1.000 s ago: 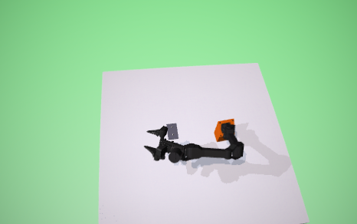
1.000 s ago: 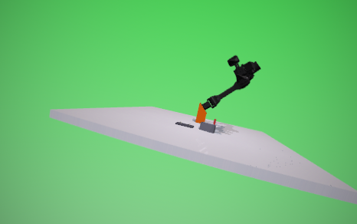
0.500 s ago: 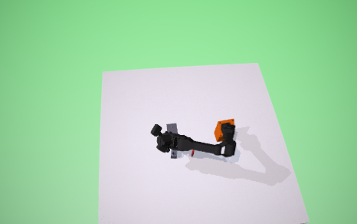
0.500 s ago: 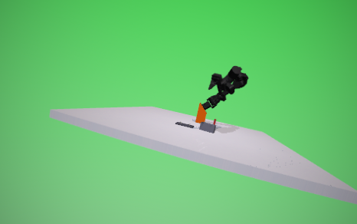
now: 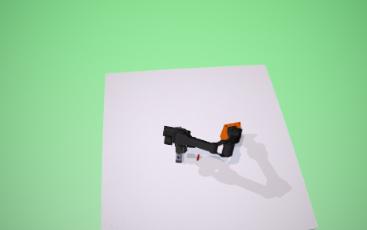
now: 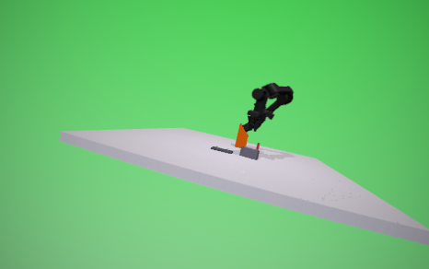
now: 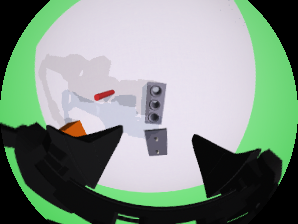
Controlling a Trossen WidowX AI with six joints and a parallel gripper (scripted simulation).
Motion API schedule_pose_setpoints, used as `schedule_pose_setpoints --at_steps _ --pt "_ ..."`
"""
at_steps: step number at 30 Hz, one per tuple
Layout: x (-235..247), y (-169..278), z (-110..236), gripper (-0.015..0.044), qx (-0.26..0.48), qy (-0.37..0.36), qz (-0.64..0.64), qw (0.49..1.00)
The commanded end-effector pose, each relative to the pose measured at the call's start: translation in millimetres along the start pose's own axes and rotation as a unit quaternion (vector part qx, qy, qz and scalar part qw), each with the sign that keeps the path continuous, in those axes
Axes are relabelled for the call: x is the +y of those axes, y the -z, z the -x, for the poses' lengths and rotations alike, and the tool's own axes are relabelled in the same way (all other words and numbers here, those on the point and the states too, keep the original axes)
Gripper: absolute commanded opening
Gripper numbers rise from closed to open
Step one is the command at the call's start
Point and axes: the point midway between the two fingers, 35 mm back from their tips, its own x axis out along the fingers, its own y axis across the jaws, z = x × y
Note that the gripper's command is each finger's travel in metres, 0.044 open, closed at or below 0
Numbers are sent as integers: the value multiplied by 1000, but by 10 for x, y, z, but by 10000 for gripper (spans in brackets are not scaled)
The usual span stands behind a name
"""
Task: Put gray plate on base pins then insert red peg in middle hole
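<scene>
Your black parallel-jaw gripper [image 7: 157, 145] is hanging above the white table top [image 5: 150, 98], fingers spread wide apart with nothing between them. You are looking down through the wrist view at the flat gray rectangular base [image 7: 156, 141], lying on the table between the fingertips. Just beyond it is sitting the gray plate, apart from the base. The small red peg [image 7: 104, 94] is standing upright on the table to the left of the plate, well clear of it. The orange arm mount [image 5: 225, 131] is showing behind.
</scene>
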Motion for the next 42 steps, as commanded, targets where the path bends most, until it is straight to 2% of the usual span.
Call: schedule_pose_setpoints --at_steps 1,6,11,42 --pt "68 -39 -7 440 -32 -20 16 999" --pt "60 -44 -34 440 -32 -20 16 999" --pt "87 -88 -628 440 -34 -21 17 999" --pt "72 -139 -1103 440 -34 -21 16 999"
